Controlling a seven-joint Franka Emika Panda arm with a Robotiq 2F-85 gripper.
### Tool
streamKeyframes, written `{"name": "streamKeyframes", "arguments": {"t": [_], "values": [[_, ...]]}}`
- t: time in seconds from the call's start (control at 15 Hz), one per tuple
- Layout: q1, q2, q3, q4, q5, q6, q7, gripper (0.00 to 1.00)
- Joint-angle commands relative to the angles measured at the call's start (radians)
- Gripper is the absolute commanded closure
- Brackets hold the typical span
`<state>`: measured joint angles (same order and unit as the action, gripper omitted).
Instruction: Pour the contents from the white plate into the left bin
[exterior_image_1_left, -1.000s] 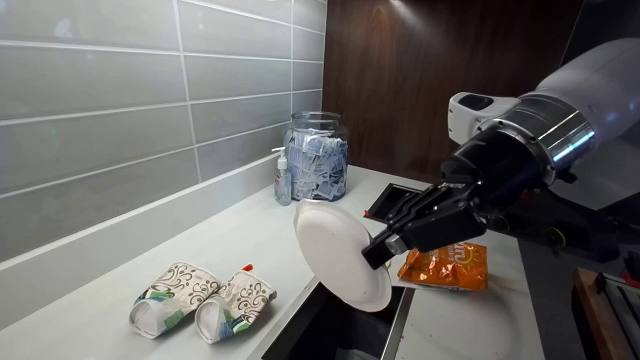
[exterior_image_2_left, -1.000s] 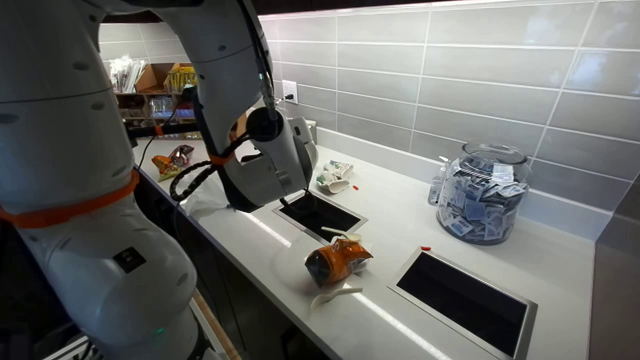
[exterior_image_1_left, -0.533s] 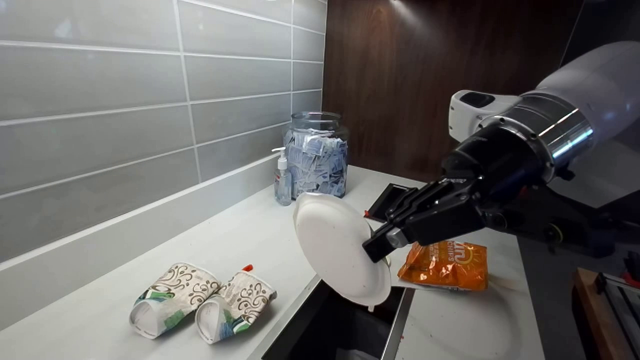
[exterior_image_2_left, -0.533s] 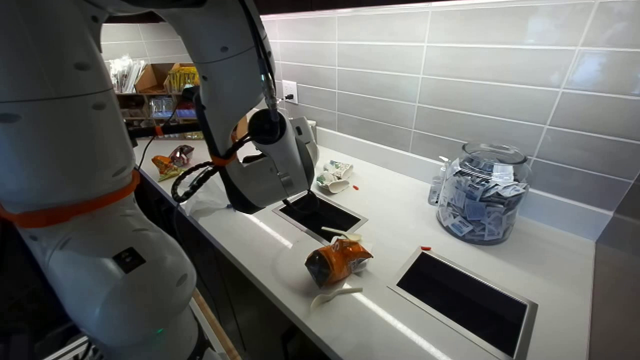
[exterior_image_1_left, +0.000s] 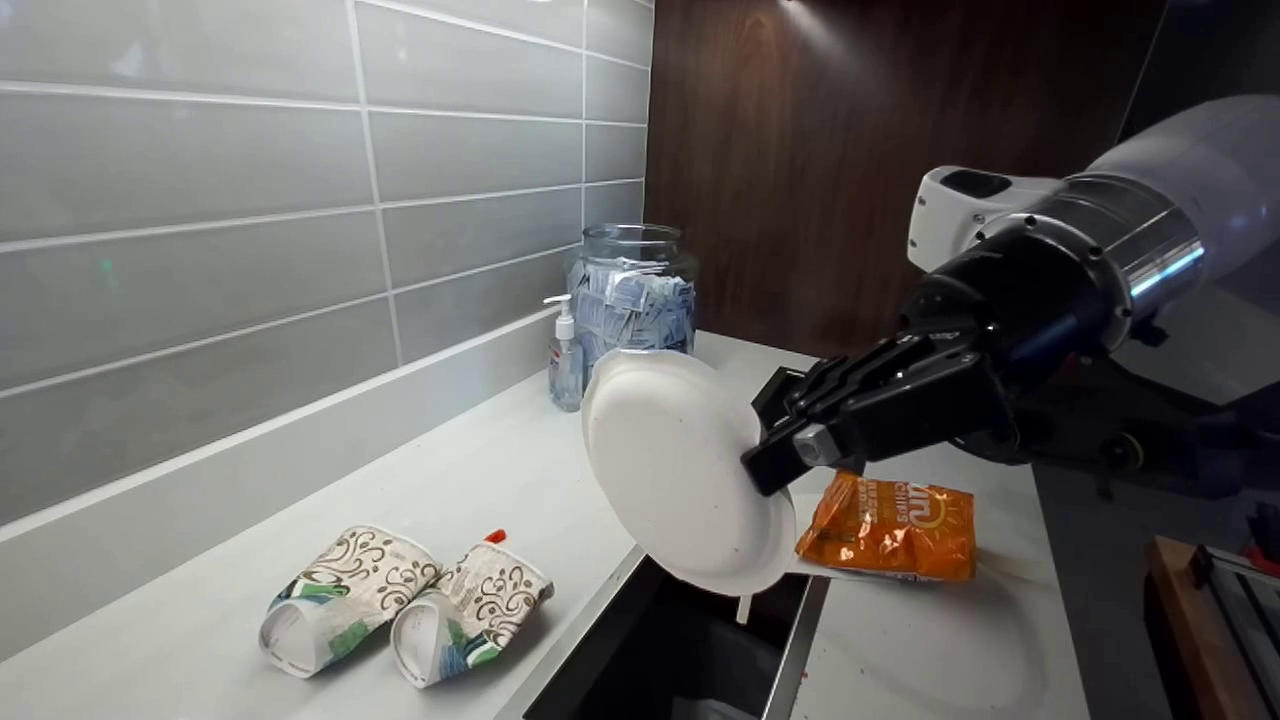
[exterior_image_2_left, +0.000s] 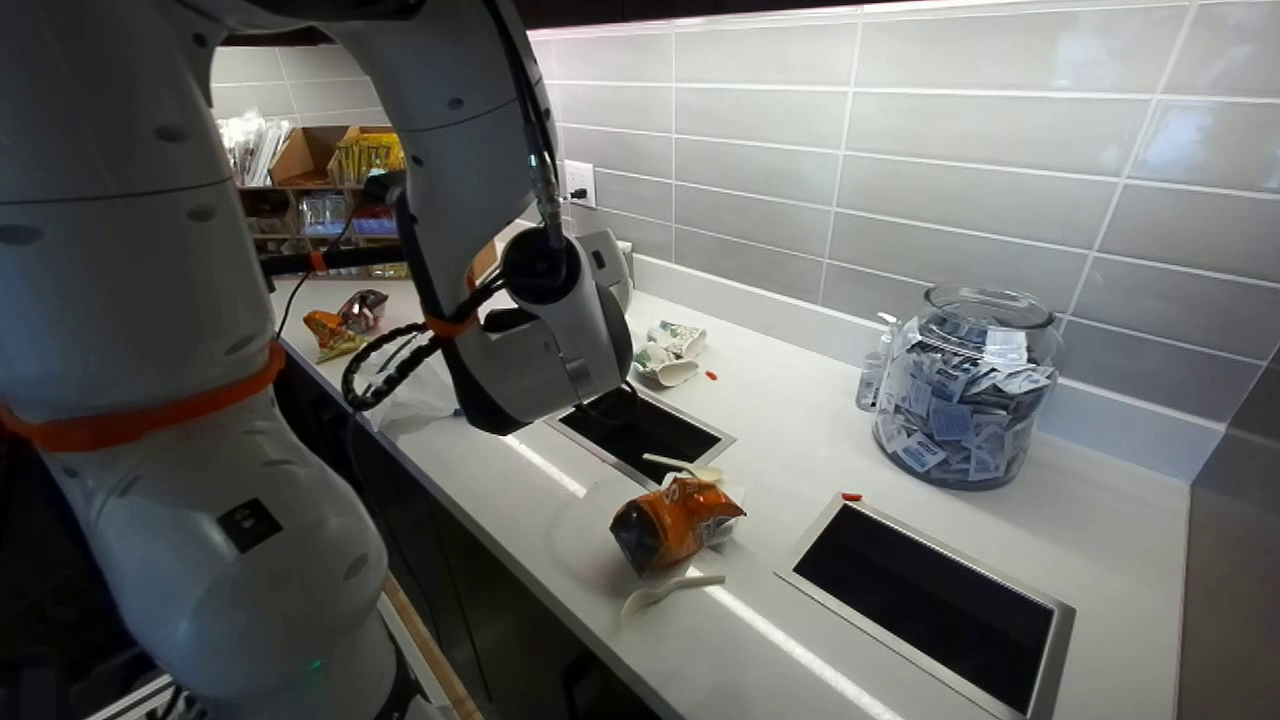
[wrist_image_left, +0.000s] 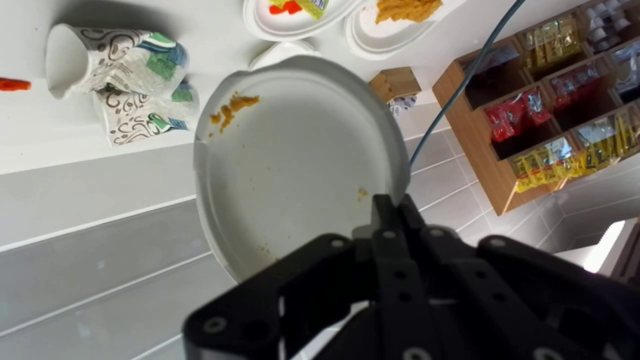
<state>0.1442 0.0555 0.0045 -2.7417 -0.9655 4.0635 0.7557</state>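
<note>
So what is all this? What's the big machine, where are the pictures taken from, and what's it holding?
The machine is a robot arm. The black gripper at its end works like a hand. Two cameras watch from different spots away from the robot. The third rides on the arm, near the gripper, so its picture looks tipped over.

The gripper pinches the edge of a white plate with food bits on it. In an exterior view, the plate is tilted and seems to be above a bin.

Squashed paper cups lie on the counter, and there's an orange snack bag. A jar of small packets and a pump bottle stand near the wall.
</note>
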Motion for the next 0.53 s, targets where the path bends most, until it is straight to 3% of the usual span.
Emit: {"name": "streamKeyframes", "arguments": {"t": [0.0,0.27,0.33,0.47], "values": [[-0.059,0.027,0.022,-0.002,-0.008,0.060,-0.004,0.99],[-0.104,0.070,0.018,-0.001,-0.006,0.232,-0.027,0.99],[-0.115,0.011,0.049,0.002,-0.015,0.168,0.031,0.99],[-0.117,0.043,0.040,-0.007,-0.017,0.166,0.027,0.99]]}}
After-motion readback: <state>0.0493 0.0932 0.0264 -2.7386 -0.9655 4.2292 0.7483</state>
